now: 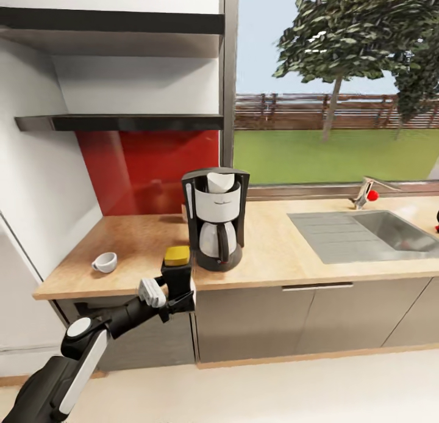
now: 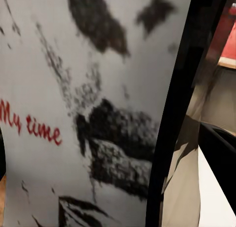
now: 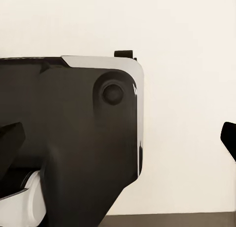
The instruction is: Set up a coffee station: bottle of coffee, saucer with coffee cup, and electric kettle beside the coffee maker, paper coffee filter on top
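At the wooden tabletop (image 1: 274,252) edge, left end effector (image 1: 174,295) clamps the dark yellow-lidded coffee bottle (image 1: 177,270) upright, just beside the black-and-white coffee maker (image 1: 214,218), likely for set-down.

Left arm (image 1: 73,362): glossy black housing with a white panel running along the forearm segment and a round light-grey cap at the elbow joint. The wrist section is slim and black, ending in a white ribbed collar ahead of a black gripper body. Left gripper (image 1: 178,289): black, boxy fingers. In the right wrist view, the robot's body (image 3: 73,138) appears as a large matte-black shell with a rounded corner, a silver-grey edge trim, a circular recessed boss and a white curved part below.
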{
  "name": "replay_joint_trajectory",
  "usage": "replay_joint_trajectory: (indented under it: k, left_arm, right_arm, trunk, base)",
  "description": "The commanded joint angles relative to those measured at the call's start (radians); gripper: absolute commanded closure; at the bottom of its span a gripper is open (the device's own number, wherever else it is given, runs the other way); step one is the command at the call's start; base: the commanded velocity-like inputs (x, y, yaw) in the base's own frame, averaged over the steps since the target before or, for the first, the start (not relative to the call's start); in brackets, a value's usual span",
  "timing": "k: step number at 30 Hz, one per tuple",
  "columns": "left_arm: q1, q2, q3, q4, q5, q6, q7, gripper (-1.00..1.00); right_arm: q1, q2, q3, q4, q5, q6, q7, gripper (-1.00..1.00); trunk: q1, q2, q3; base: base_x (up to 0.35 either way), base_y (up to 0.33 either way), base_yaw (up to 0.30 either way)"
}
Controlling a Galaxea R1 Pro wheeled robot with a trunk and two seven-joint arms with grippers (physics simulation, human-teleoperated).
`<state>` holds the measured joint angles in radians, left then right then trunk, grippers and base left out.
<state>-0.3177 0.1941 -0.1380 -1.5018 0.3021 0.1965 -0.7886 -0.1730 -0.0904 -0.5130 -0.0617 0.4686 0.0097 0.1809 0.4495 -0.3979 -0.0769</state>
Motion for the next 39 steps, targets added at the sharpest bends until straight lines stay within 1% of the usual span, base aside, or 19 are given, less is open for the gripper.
replay_joint_trajectory:
  k: [1, 3, 8, 11, 13, 14, 15, 16, 17, 18, 21, 24, 30, 32, 33, 34, 35, 37, 39]
  left_arm:
    - [-0.001, 0.001, 0.005, 0.000, 0.012, 0.011, -0.001, 1.00]
    - [-0.001, 0.001, 0.029, 0.000, 0.012, 0.012, -0.001, 1.00]
    - [-0.001, 0.000, 0.053, 0.000, 0.012, 0.012, 0.001, 1.00]
    - [-0.007, -0.003, 0.075, 0.001, 0.003, 0.011, 0.013, 1.00]
    - [-0.014, -0.007, 0.097, 0.005, -0.033, 0.025, 0.061, 1.00]
    - [-0.016, -0.011, 0.111, 0.006, -0.055, 0.043, 0.112, 1.00]
    - [-0.017, -0.013, 0.117, 0.007, -0.064, 0.055, 0.149, 1.00]
    - [-0.019, -0.015, 0.121, 0.008, -0.072, 0.067, 0.205, 1.00]
    - [-0.019, -0.017, 0.122, 0.008, -0.075, 0.072, 0.239, 1.00]
    - [-0.019, -0.018, 0.121, 0.014, -0.078, 0.076, 0.288, 1.00]
    - [-0.018, -0.018, 0.121, 0.038, -0.080, 0.078, 0.375, 1.00]
    - [-0.014, -0.017, 0.121, 0.039, -0.081, 0.075, 0.394, 1.00]
    - [-0.008, -0.014, 0.120, 0.040, -0.088, 0.076, 0.399, 1.00]
    - [-0.008, -0.016, 0.124, 0.042, -0.114, 0.077, 0.405, 1.00]
    - [-0.010, -0.017, 0.126, 0.042, -0.141, 0.078, 0.413, 1.00]
    - [-0.016, -0.019, 0.127, 0.044, -0.170, 0.080, 0.438, 1.00]
    - [-0.017, -0.020, 0.127, 0.045, -0.174, 0.080, 0.446, 1.00]
    - [-0.021, -0.022, 0.125, 0.048, -0.184, 0.082, 0.486, 1.00]
    - [-0.032, -0.023, 0.125, 0.050, -0.187, 0.083, 0.500, 1.00]
  right_arm:
    - [0.000, 0.000, -0.009, -0.001, 0.008, 0.001, 0.005, -1.00]
    - [0.000, 0.000, -0.008, -0.001, 0.008, 0.001, 0.005, -1.00]
    - [0.000, 0.000, -0.008, -0.001, 0.008, 0.001, 0.005, -1.00]
    - [0.000, 0.000, -0.008, -0.001, 0.008, 0.000, 0.005, -1.00]
    - [0.000, 0.000, -0.008, -0.001, 0.009, 0.000, 0.005, -1.00]
    - [0.000, 0.000, -0.008, -0.001, 0.010, 0.000, 0.005, -1.00]
    - [0.000, -0.001, -0.007, -0.001, 0.011, 0.000, 0.004, -1.00]
    - [0.000, -0.001, -0.007, -0.001, 0.011, 0.000, 0.004, -1.00]
    - [0.000, -0.001, -0.007, -0.001, 0.011, 0.000, 0.004, -1.00]
    - [0.000, -0.001, -0.007, -0.001, 0.011, 0.000, 0.004, -1.00]
    - [0.000, -0.002, -0.007, -0.001, 0.012, 0.000, 0.004, -1.00]
    - [0.000, -0.003, -0.007, -0.001, 0.011, 0.000, 0.005, -1.00]
    - [0.000, -0.003, -0.007, -0.001, 0.012, 0.000, 0.005, -1.00]
    - [0.000, -0.003, -0.006, 0.000, 0.012, 0.001, 0.005, -1.00]
    - [0.000, -0.003, -0.005, 0.000, 0.012, 0.002, 0.006, -1.00]
    - [0.000, -0.005, -0.004, 0.000, 0.013, 0.002, 0.006, -1.00]
    - [0.000, -0.005, -0.004, 0.001, 0.014, 0.002, 0.006, -1.00]
    - [0.000, -0.008, -0.004, 0.003, 0.014, 0.002, 0.006, -1.00]
    - [0.000, -0.010, -0.004, 0.005, 0.014, 0.003, 0.005, -1.00]
  trunk:
    - [0.001, -0.002, -0.002]
    - [0.001, -0.002, -0.002]
    - [0.001, -0.002, -0.002]
    - [0.001, -0.002, -0.002]
    - [0.001, -0.002, -0.002]
    - [0.001, -0.002, -0.002]
    - [0.001, -0.002, -0.002]
    - [0.001, -0.002, -0.002]
    - [0.001, -0.002, -0.002]
    - [0.001, -0.002, -0.002]
    - [0.001, -0.002, -0.002]
    - [0.001, -0.002, -0.002]
    - [0.001, -0.002, -0.002]
    - [0.001, -0.002, -0.002]
    - [0.001, -0.002, -0.002]
    - [0.001, -0.002, -0.002]
    - [0.001, -0.002, -0.002]
    - [0.001, -0.002, -0.002]
    - [0.001, -0.002, -0.002]
  base:
    - [0.000, 0.000, 0.277]
    - [0.000, 0.000, 0.277]
    - [0.000, 0.000, 0.277]
    - [0.000, 0.000, 0.210]
    - [0.000, 0.000, 0.059]
    - [0.000, 0.000, 0.023]
    - [0.000, 0.000, 0.015]
    - [0.000, 0.000, 0.008]
    - [0.000, 0.000, 0.005]
    - [0.000, 0.000, 0.003]
    - [0.000, 0.000, 0.001]
    - [0.000, 0.000, 0.000]
    - [0.036, 0.000, 0.000]
    - [0.217, 0.000, -0.032]
    - [0.268, 0.000, -0.166]
    - [0.288, 0.000, -0.235]
    - [0.292, 0.000, -0.244]
    - [0.303, 0.000, -0.239]
    - [0.310, 0.000, -0.120]
